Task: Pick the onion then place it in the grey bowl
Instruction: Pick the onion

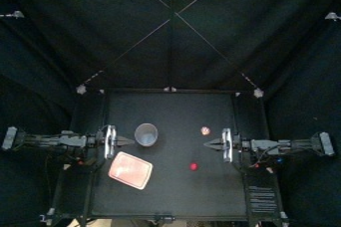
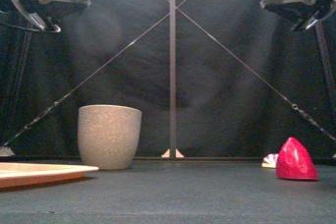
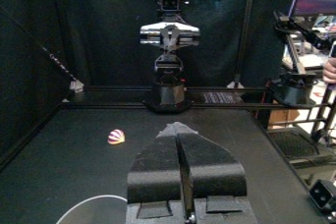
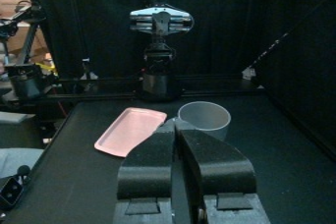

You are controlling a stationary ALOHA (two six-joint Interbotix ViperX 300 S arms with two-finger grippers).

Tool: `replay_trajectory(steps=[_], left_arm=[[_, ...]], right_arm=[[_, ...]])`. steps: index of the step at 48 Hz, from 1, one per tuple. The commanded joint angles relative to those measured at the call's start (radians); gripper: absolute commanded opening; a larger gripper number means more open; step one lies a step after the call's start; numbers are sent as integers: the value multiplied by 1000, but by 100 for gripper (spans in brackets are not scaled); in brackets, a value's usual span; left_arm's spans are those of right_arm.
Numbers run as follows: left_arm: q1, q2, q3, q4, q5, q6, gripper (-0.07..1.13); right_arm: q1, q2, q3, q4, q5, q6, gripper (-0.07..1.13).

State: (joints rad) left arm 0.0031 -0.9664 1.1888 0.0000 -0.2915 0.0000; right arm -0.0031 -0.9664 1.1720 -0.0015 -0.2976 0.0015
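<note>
Here, small onion [image 3: 116, 137], pink-white (faintly striped)

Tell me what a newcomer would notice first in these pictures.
The tall grey speckled cup stands left of the table's middle, the flat pink tray just in front of it. A bright red toy sits right of middle toward the front, with the small pink-and-white onion farther back. The left gripper and right gripper rest at the sides, jaws shut.
</note>
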Motion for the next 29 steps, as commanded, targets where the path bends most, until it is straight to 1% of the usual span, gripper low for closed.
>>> replay_trajectory(steps=[1, 5, 10, 14, 17, 24, 26, 29], left_arm=[[5, 8, -35, 3, 74, 3, -1], [12, 6, -48, 3, 140, 3, -2], [35, 2, -58, 8, 202, 5, 0], [60, -3, -60, 11, 227, 5, 0], [80, -8, -60, 9, 239, 3, 0], [89, -11, -60, 11, 244, 5, 0], [89, -11, -60, 12, 244, 6, 0], [91, -11, -60, 17, 244, 6, 0]], right_arm=[[-26, 23, -14, 9, 2, 3, 6], [-81, 51, -20, 35, 15, 11, 13], [-173, 97, -35, 87, 64, 21, 30], [-239, 132, -55, 121, 117, 23, 49], [-287, 161, -69, 143, 153, 23, 66], [-379, 236, -86, 166, 233, 23, 102], [-400, 261, -84, 167, 255, 23, 106], [-430, 298, -84, 160, 285, 20, 107]])
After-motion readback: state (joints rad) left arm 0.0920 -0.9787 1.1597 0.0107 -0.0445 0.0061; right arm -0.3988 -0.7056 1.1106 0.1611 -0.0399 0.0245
